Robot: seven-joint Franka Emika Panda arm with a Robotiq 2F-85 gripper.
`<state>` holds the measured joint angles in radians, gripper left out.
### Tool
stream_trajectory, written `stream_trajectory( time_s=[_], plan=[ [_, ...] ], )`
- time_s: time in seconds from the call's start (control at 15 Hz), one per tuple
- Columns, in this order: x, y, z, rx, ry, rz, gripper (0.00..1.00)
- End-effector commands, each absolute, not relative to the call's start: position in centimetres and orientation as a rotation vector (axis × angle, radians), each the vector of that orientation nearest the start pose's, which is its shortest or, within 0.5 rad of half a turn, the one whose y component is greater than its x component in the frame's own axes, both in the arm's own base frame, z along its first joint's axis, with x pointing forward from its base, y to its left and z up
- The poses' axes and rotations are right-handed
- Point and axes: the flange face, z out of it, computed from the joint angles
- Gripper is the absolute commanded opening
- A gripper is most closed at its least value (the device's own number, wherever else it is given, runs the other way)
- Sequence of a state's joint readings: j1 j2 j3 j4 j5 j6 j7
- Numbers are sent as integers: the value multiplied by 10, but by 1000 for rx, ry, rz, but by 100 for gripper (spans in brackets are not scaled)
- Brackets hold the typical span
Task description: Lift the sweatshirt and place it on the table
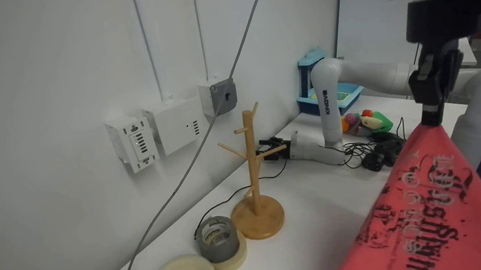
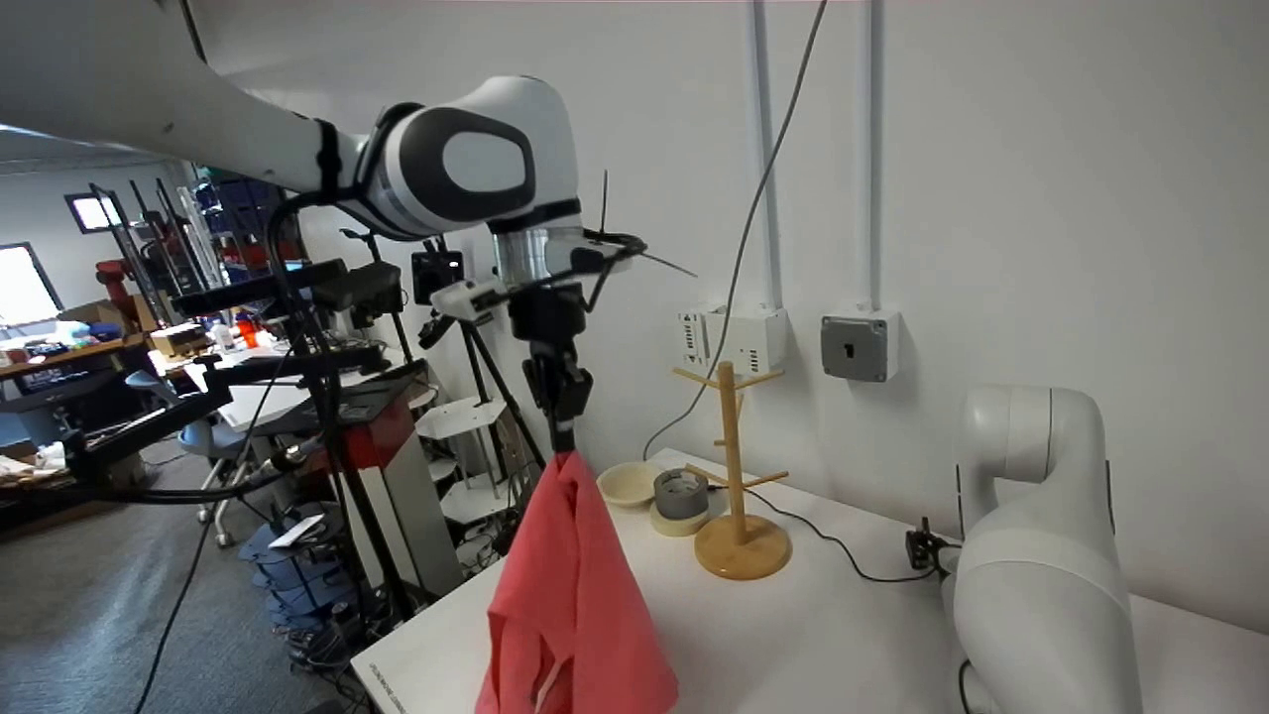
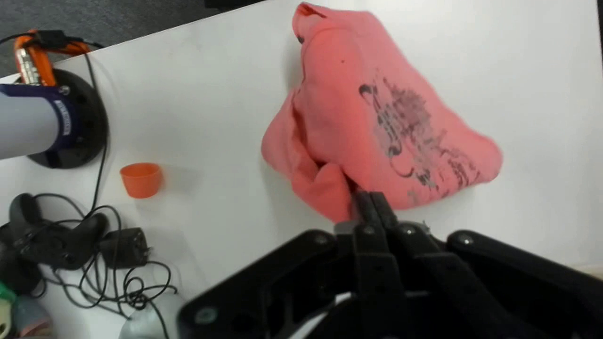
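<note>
Sweatshirt (image 2: 583, 605) in gripper (image 2: 563, 439), orange cup (image 3: 141, 181) in wrist view alone.

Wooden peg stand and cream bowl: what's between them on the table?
A grey tape roll resting on a beige roll, as seen in both exterior views.

1 sweatshirt (image 1: 423, 211) | 2 tape rolls (image 1: 222, 250) | 1 mug tree (image 1: 251, 159) | 1 bowl (image 2: 627, 486)

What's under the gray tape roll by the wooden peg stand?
A cream roll, probably tape too. The gray tape roll sits on it; part of the lower roll shows in both exterior views. The rest of its top, and whatever is beneath it, is covered.
</note>
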<state>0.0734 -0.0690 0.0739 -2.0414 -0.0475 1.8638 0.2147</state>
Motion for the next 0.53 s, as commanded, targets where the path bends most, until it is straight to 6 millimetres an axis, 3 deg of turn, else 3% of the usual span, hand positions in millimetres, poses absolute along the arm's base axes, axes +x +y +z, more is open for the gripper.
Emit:
stream_trajectory(
  time_s=[0.0,0.33,0.47],
  plan=[
    [486,106,534,-3308,7,122,0],
    [457,171,623,-3433,-51,-89,0],
    [444,195,648,-3378,-221,-3,0]
  ],
)
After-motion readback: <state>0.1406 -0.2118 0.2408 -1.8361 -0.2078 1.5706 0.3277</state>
